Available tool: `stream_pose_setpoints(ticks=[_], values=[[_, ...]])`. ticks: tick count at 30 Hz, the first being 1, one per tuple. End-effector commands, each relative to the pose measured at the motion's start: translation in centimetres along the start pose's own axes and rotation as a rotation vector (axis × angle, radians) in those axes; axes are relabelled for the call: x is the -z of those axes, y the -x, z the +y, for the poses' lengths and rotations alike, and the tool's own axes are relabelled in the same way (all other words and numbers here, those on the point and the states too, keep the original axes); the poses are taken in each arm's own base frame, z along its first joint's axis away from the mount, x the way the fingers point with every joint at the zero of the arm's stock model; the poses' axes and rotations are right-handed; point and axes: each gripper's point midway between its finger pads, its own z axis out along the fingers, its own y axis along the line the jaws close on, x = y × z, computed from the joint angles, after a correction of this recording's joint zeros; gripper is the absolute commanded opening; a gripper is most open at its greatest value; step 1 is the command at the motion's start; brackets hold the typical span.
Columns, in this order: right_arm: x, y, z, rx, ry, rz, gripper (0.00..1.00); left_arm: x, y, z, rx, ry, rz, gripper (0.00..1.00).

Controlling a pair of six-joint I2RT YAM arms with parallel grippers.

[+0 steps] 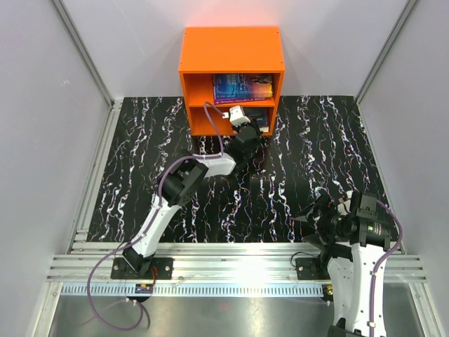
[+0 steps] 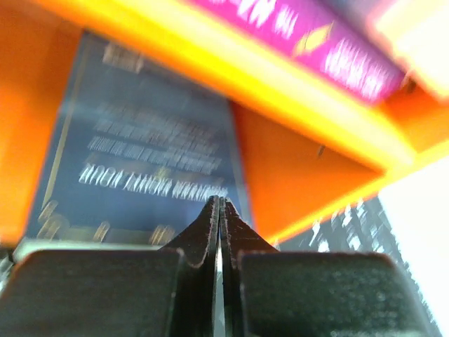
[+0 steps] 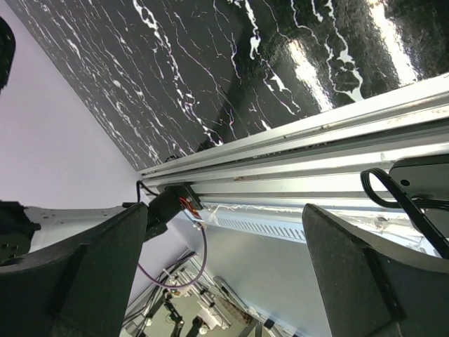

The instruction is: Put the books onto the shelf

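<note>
Two arms appear in the top view, on a black marbled desk (image 1: 140, 140) with an orange shelf (image 1: 231, 49) at the back centre. A stack of books (image 1: 242, 87) lies flat in the upper compartment. The left arm stretches forward, its left hand (image 1: 251, 125) at the mouth of the lower compartment, where a dark book (image 1: 261, 116) lies. The right arm is folded at the near right, and its right hand (image 1: 326, 210) is well away from the shelf.

In the left wrist view, the left hand (image 2: 220, 210) is fully closed, fingers pressed together with nothing between them. Straight ahead the dark book (image 2: 140, 154) lies flat on the compartment floor. Its long axis runs away from the hand into the shelf, and its near short edge is just beyond the fingertips. Whether they touch is unclear. A purple book (image 2: 330, 49) rests above on the divider (image 2: 231, 77). Any final nudge would probably go straight along that axis.

In the right wrist view, the right hand (image 3: 224, 267) is spread wide and empty, over the desk's near rail (image 3: 316, 140).
</note>
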Motion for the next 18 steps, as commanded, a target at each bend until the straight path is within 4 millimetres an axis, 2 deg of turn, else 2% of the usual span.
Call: stream_pose_setpoints(ticks=[1, 6, 8, 11, 13, 14, 15, 18], values=[[0.4, -3.8, -3.2, -0.130, -0.143, 0.149, 1.00, -3.4, 4.2, -1.1, 0.080, -0.055, -0.130, 0.00], [0.5, -3.7, -3.0, -0.123, -0.142, 0.150, 1.00, -4.0, 3.9, -1.1, 0.047, -0.080, -0.125, 0.00], [0.4, -3.7, -3.1, -0.121, -0.145, 0.148, 1.00, -3.4, 4.7, -1.8, 0.039, -0.113, -0.121, 0.00], [0.2, -3.7, -3.2, -0.125, -0.144, 0.146, 1.00, -0.3, 8.8, -3.0, 0.027, -0.150, -0.160, 0.00], [0.1, -3.7, -3.2, -0.133, -0.138, 0.150, 1.00, 2.1, 9.9, -2.0, 0.044, -0.144, -0.161, 0.00], [0.0, -3.7, -3.2, -0.137, -0.138, 0.148, 1.00, 2.6, 9.6, -1.4, 0.055, -0.136, -0.145, 0.00], [0.0, -3.8, -3.2, -0.143, -0.136, 0.148, 1.00, 3.2, 8.5, -0.3, 0.062, -0.121, -0.113, 0.00], [0.0, -3.7, -3.0, -0.147, -0.124, 0.144, 1.00, 3.7, 7.4, 0.5, 0.080, -0.119, -0.081, 0.00]])
